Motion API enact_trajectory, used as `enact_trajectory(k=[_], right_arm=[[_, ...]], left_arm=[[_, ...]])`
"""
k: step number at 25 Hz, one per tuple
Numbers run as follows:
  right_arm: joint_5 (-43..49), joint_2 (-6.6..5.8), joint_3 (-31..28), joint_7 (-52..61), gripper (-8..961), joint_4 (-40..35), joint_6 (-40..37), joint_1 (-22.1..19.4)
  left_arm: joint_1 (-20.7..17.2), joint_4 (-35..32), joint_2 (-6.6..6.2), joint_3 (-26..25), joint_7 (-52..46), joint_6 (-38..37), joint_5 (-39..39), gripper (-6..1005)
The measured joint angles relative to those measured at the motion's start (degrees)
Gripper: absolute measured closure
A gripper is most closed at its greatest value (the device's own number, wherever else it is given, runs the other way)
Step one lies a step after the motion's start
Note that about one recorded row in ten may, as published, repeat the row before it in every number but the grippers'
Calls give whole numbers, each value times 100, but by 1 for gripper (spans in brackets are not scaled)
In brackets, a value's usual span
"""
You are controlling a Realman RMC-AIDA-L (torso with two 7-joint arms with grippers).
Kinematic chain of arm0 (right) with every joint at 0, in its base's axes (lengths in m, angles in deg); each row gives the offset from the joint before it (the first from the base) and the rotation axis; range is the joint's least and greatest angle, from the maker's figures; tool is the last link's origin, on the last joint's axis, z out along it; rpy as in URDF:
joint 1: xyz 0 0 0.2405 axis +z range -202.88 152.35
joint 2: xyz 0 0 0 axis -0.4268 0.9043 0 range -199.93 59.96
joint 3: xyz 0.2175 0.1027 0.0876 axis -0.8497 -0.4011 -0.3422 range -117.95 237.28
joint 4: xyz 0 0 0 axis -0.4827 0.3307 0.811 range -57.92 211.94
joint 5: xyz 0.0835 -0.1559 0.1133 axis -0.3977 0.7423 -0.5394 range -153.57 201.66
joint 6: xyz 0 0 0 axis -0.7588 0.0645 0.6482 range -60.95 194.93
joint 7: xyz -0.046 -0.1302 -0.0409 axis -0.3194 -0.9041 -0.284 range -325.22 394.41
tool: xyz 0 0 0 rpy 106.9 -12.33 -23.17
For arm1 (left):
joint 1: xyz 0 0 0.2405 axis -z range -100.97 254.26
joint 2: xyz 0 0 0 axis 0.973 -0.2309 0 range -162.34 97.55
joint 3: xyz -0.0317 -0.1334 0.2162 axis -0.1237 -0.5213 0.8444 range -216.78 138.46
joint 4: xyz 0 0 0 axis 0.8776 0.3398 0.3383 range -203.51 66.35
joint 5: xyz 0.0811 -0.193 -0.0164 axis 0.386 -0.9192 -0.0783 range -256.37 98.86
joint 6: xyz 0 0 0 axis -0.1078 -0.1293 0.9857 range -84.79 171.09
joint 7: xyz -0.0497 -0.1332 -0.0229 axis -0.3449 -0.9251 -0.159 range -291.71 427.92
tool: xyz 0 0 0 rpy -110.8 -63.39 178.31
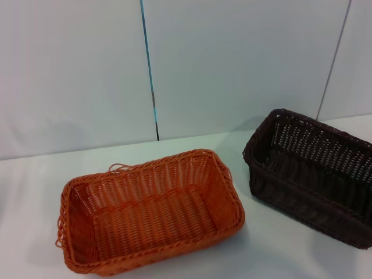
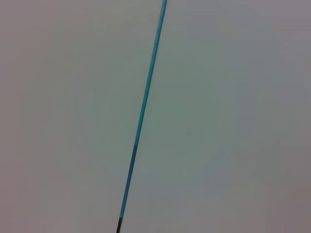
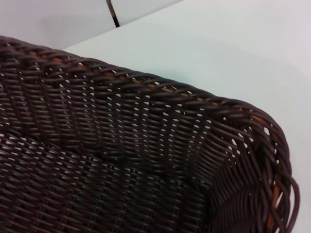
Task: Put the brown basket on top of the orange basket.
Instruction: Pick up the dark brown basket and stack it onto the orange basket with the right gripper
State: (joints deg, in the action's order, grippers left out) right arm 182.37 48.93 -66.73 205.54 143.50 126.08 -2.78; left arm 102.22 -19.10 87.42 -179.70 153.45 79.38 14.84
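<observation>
Two baskets sit on a white table, and no robot arm shows in the head view. The orange basket is in the lower left and middle of that frame, sitting flat with its open side up. A loose strand curls up from its far rim. The brown basket is to the right, near the right edge of the frame, a little farther back, also open side up. The two baskets are near each other but do not touch. Behind them is a pale wall with a thin blue line running down it.

The left wrist view shows only that wall and the blue line. The right wrist view looks down into the brown basket from close by, at its braided rim and one corner. I cannot tell whether either gripper is spread or closed, since neither one shows.
</observation>
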Motion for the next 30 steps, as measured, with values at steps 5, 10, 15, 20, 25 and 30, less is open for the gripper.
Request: enact_trajectory(k=[5, 10, 15, 20, 25, 30], right_arm=[[5, -2, -28, 0, 782, 147, 24, -41], [-57, -9, -114, -3, 792, 349, 106, -65], [-66, -9, -185, -9, 799, 533, 180, -70], [-68, -8, -269, -9, 808, 703, 259, -70], [-73, -1, -376, -9, 807, 938, 374, -101], [-145, 5, -515, -10, 807, 1191, 494, -124]], left_arm=[[0, 0, -2, 0, 0, -8, 0, 111], [0, 0, -2, 0, 0, -12, 0, 111], [0, 8, -2, 0, 0, -12, 0, 111], [0, 9, -2, 0, 0, -11, 0, 111], [0, 12, 4, 0, 0, -11, 0, 111], [0, 17, 6, 0, 0, -11, 0, 111]])
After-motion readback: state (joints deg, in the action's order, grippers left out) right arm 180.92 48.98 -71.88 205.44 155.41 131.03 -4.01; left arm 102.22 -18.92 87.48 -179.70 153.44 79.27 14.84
